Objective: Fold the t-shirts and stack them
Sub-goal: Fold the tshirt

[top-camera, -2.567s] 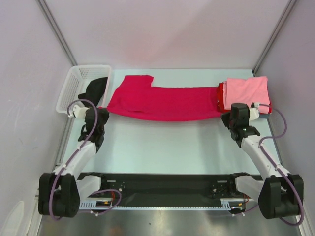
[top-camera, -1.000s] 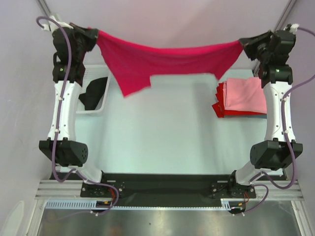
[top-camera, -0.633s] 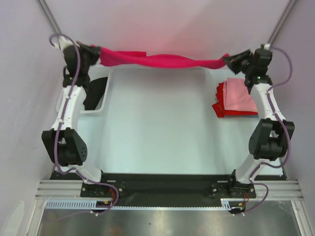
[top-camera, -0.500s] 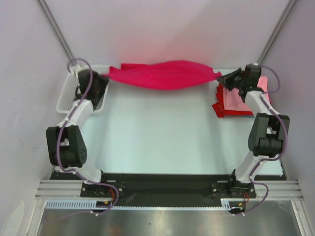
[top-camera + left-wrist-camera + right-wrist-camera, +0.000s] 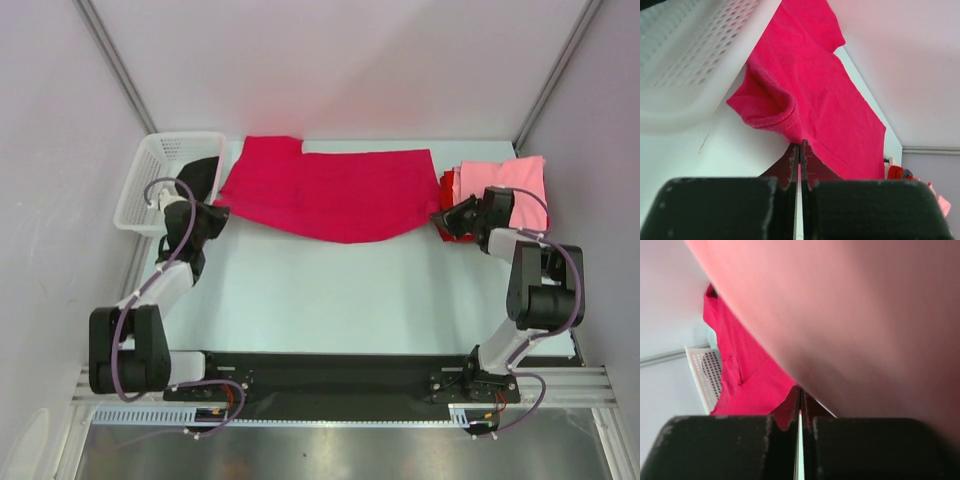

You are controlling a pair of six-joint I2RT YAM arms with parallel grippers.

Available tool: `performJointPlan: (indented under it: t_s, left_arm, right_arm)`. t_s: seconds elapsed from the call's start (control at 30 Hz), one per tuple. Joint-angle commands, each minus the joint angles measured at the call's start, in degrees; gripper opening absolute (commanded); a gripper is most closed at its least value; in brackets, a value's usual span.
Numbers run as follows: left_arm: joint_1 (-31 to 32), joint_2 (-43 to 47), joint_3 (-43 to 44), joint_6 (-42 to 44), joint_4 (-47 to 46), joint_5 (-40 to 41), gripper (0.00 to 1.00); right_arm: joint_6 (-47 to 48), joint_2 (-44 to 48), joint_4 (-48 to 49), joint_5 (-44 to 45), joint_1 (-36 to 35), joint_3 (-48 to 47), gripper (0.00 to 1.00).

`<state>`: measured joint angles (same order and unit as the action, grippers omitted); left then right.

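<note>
The crimson-red t-shirt (image 5: pixel 330 190) lies partly spread across the back of the table, one sleeve toward the far left. My left gripper (image 5: pixel 217 213) is raised at its left corner, shut on the hem, which bunches at the tips in the left wrist view (image 5: pixel 800 146). Over on the right, my right gripper (image 5: pixel 440 218) is shut on the shirt's other corner, with red cloth (image 5: pixel 745 385) at its tips (image 5: pixel 800 389). Beside it sits the folded stack: a light pink t-shirt (image 5: pixel 505 180) on a red one (image 5: pixel 450 185). The pink cloth (image 5: pixel 865 315) blurs most of the right wrist view.
A white mesh basket (image 5: pixel 140 180) stands at the back left with a black t-shirt (image 5: pixel 200 178) lying inside against its right side; its wall (image 5: pixel 695 60) is close by my left gripper. Enclosure walls stand on both sides and behind.
Both arms have come down from high at the back, carrying the stretched crimson shirt. Its back part now rests on the table, while its front edge still hangs between the grippers.
</note>
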<state>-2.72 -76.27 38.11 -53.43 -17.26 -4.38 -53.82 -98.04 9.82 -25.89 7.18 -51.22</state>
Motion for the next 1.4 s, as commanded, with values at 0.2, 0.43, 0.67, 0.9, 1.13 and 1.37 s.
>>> performJointPlan:
  t_s: [0.2, 0.43, 0.67, 0.9, 1.13, 1.37]
  left_arm:
    - [-2.4, 15.4, -14.2, 0.7, 1.3, 6.9, 0.0]
    - [-4.4, 18.2, -16.0, 1.4, 3.4, 6.1, 0.0]
    - [-4.4, 19.7, -19.7, 1.7, 2.8, 5.2, 0.0]
    - [-4.5, 24.1, -22.6, 4.3, 7.0, 6.8, 0.0]
    - [-4.5, 31.5, -26.5, 3.0, 12.7, 13.0, 0.0]
    - [-4.4, 37.0, -27.1, 4.1, 19.7, 16.5, 0.01]
  right_arm:
    - [5.8, 11.1, -1.8, 4.4, -0.7, 9.8, 0.0]
    - [9.5, 14.9, -10.9, 15.2, -5.2, 7.3, 0.0]
    - [4.4, 25.3, -10.4, 25.6, -8.8, 16.4, 0.0]
    - [3.0, 30.1, -8.4, 28.6, -8.7, 23.8, 0.0]
    - [2.4, 30.4, -12.7, 32.3, -8.8, 26.3, 0.06]
    - [2.9, 36.0, -16.0, 36.1, -8.8, 29.1, 0.51]
